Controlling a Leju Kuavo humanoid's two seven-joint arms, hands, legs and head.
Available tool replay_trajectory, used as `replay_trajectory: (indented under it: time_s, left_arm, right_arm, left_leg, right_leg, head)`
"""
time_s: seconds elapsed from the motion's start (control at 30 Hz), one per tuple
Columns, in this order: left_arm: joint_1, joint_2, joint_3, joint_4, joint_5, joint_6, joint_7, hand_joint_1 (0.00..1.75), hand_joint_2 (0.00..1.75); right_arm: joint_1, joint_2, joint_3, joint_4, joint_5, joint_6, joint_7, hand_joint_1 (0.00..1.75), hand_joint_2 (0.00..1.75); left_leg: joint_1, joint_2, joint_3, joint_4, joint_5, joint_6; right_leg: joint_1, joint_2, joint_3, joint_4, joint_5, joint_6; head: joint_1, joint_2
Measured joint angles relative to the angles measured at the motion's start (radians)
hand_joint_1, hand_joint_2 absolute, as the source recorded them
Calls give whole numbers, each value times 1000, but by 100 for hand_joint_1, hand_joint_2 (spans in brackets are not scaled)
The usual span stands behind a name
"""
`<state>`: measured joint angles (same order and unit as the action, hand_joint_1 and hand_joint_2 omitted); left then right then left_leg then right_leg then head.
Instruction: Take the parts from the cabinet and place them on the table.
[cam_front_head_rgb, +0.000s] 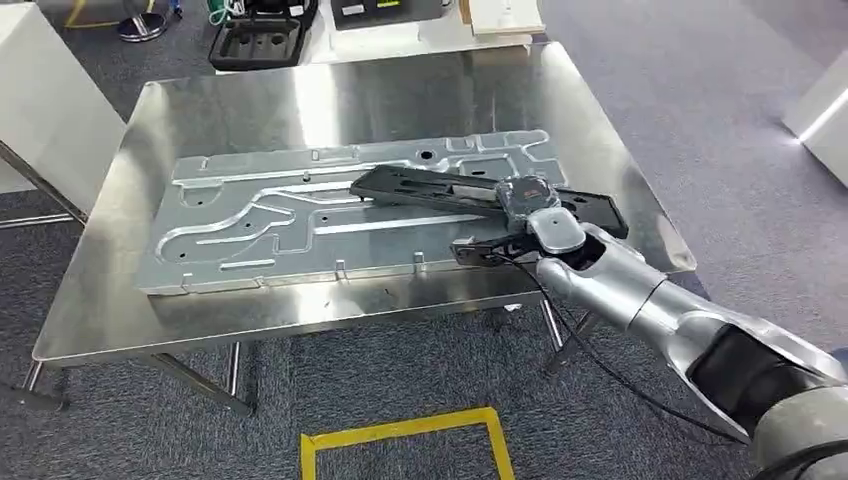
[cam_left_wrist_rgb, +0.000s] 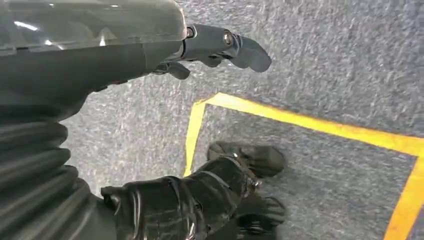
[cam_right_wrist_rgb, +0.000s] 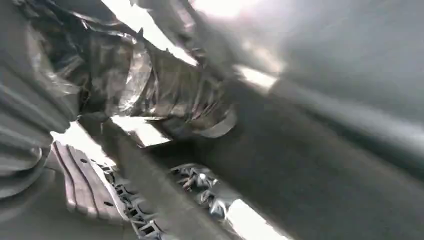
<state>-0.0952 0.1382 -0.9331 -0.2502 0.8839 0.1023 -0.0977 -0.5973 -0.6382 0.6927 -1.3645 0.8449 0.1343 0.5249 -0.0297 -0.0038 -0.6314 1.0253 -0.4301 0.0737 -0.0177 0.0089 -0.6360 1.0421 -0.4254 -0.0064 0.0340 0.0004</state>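
right hand (cam_front_head_rgb: 528, 205) sits centre-right of the head view, over the near end of a long black plastic part (cam_front_head_rgb: 440, 188). the part lies flat on a big stamped metal panel (cam_front_head_rgb: 300, 215), which rests on the steel table (cam_front_head_rgb: 120, 310) filling the upper middle of the frame. hand is on top of the black part, but whether the fingers grip it or just rest on it, cannot tell; a dark bit pokes out under the wrist toward the table's near edge. right wrist view is blurred, with dark ribbed plastic (cam_right_wrist_rgb: 85, 185) low left and nothing readable of the fingers.

left hand (cam_left_wrist_rgb: 220, 47) is at the top of the left wrist view, hanging over grey carpet with yellow floor tape (cam_left_wrist_rgb: 300, 120); fingers loosely curled, holding nothing.

progress, judged: two parts on the table already, the panel down and the black part laid on it. release of the black part looks like the step in hand. cabinet is out of frame, so how many parts remain can't be said.
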Motion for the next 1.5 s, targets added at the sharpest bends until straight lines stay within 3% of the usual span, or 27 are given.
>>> replay_trajectory:
  time_s: [0.07,0.1,0.17,0.2,0.3,0.33,0.37,0.4,0.47,0.5,0.57,0.63,0.67,0.73,0.8,0.87,0.93,1.0,1.03,1.17,1.2,1.23,1.3,1.33,1.37,1.43,1.5]
  left_arm:
    - [-7,0,-1,-1,-4,9,0,0,175]
    - [-8,0,-2,-1,-3,19,0,0,0]
    - [-7,1,-2,-1,-1,64,0,0,0]
    - [-5,0,-2,-1,0,85,0,0,0]
    - [-8,-1,-2,-1,2,138,16,0,0]
    - [-8,-3,-2,-1,7,158,21,0,0]
    - [-8,-5,-2,-1,12,175,26,0,0]
    - [-7,-7,-2,-1,14,188,32,0,0]
    - [-8,-8,-2,-1,15,198,39,0,0]
    - [-9,-7,-2,-1,15,204,42,0,0]
    - [-8,-7,-2,-1,16,221,50,0,0]
    - [-6,-10,-2,-1,20,237,56,0,0]
    - [-6,-10,-2,-1,24,243,59,0,0]
    - [-7,-12,-2,-1,29,249,62,0,0]
    - [-7,-12,-2,-1,30,257,62,0,0]
    - [-5,-15,-2,-1,32,267,63,0,0]
    - [-5,-16,-2,-1,34,282,62,0,0]
    - [-7,-16,-2,-1,37,295,61,0,0]
    - [-8,-15,-2,-1,37,298,61,0,0]
    - [-4,-16,-2,-1,43,312,58,0,0]
    - [-3,-17,-2,-1,43,315,58,0,0]
    - [-4,-22,-2,-1,43,317,57,0,0]
    - [-2,-24,-2,-1,43,325,54,0,0]
    - [-2,-26,-2,-1,43,327,52,0,0]
    - [-2,-28,-2,-1,43,328,52,0,0]
    - [-1,-29,-2,0,43,331,52,0,0]
    - [-2,-32,-2,-1,44,331,51,0,0]
  right_arm:
    - [9,-2,-14,17,-35,-9,-8,0,0]
    - [16,0,-15,21,-66,-15,-20,0,0]
    - [33,2,-32,22,-207,-42,-68,0,0]
    - [40,5,-42,22,-273,-56,-88,0,0]
    - [40,11,-56,17,-441,-89,-132,0,0]
    - [43,16,-56,9,-494,-96,-147,0,0]
    - [44,22,-56,-5,-540,-104,-163,0,0]
    - [42,30,-56,-23,-581,-114,-173,0,0]
    - [35,38,-56,-47,-621,-125,-181,0,0]
    - [29,43,-56,-58,-636,-129,-184,0,0]
    - [21,53,-56,-96,-676,-140,-199,0,0]
    - [23,66,-56,-135,-763,-154,-263,0,0]
    - [21,71,-56,-157,-807,-162,-284,0,0]
    - [17,76,-56,-203,-850,-175,-298,0,0]
    - [16,79,-56,-240,-880,-196,-319,0,0]
    - [20,80,-56,-273,-917,-224,-346,0,0]
    - [30,81,-63,-329,-964,-274,-376,0,0]
    - [51,80,-96,-389,-985,-333,-408,0,0]
    - [65,80,-118,-418,-988,-357,-421,0,0]
    - [142,79,-198,-524,-987,-446,-478,0,0]
    - [169,77,-217,-548,-981,-470,-499,0,0]
    - [200,77,-238,-575,-976,-495,-515,0,0]
    - [260,79,-290,-633,-947,-551,-551,0,0]
    - [304,84,-323,-666,-921,-581,-562,0,0]
    - [342,88,-351,-695,-890,-610,-565,0,0]
    - [393,99,-387,-734,-849,-640,-565,0,0]
    - [417,105,-412,-769,-838,-648,-565,0,0]
  left_leg:
    - [-7,-2,11,-15,-16,-1]
    - [-8,-2,7,-18,-9,2]
    - [4,-1,42,-58,16,6]
    - [5,3,54,-75,25,-3]
    - [8,4,52,-73,30,2]
    - [8,4,49,-69,28,0]
    - [11,4,46,-63,25,-3]
    - [14,4,42,-53,20,-10]
    - [25,3,32,-19,3,-23]
    - [24,0,20,5,-9,-36]
    - [19,-6,-1,33,-13,-44]
    - [19,-7,-5,34,-6,-51]
    - [21,-7,-12,36,-10,-54]
    - [24,-2,-33,97,-74,-69]
    - [32,-2,-88,251,-162,-81]
    - [33,-2,-110,334,-193,-83]
    - [33,-2,-37,234,-143,-75]
    - [30,-5,88,47,-90,-57]
    - [26,-5,100,12,-104,-56]
    - [17,-3,85,2,-68,-42]
    - [32,2,94,-18,-47,-34]
    - [26,8,85,-27,-34,-29]
    - [24,8,61,-26,-16,-18]
    - [22,8,47,-24,-8,-13]
    - [20,8,36,-22,-1,-11]
    - [18,7,12,-14,11,-13]
    - [18,10,-16,4,20,-19]
  right_leg:
    - [-1,0,3,-8,0,11]
    - [-5,-3,6,-11,0,15]
    - [3,-2,15,-20,2,24]
    - [1,-5,11,-1,-15,27]
    - [-4,-5,-76,206,-131,37]
    - [-7,-5,-100,257,-148,42]
    - [-10,-5,-104,264,-140,48]
    - [-15,-6,-81,223,-110,55]
    - [-26,-10,5,67,-37,70]
    - [-27,-7,26,23,-53,77]
    - [-24,3,17,44,-47,46]
    - [-17,2,8,47,-42,37]
    - [-24,0,5,42,-37,28]
    - [-24,-4,3,38,-30,17]
    - [-22,-8,-6,37,-23,11]
    - [-21,-10,-15,37,-16,11]
    - [-21,-10,-25,37,-6,13]
    - [-20,-10,-28,34,3,18]
    - [-18,-10,-28,32,7,24]
    - [-18,-10,-23,3,39,54]
    - [-19,-9,-27,6,31,57]
    - [-16,-8,-39,33,-18,56]
    - [-10,-7,-76,161,-133,52]
    - [-7,-7,-94,244,-176,52]
    - [-5,-7,-93,282,-187,53]
    - [-4,-7,-37,238,-155,53]
    - [-3,-10,91,61,-102,50]
  head:
    - [-1,0]
    - [-1,0]
    - [-1,0]
    - [0,0]
    - [0,0]
    - [1,0]
    - [0,0]
    - [0,0]
    - [0,0]
    - [1,0]
    - [0,0]
    - [-1,0]
    - [1,0]
    - [-1,0]
    - [0,0]
    - [0,0]
    - [0,0]
    - [0,0]
    - [0,0]
    - [0,0]
    - [1,0]
    - [0,0]
    - [3,0]
    - [3,0]
    - [4,0]
    - [4,0]
    - [4,0]
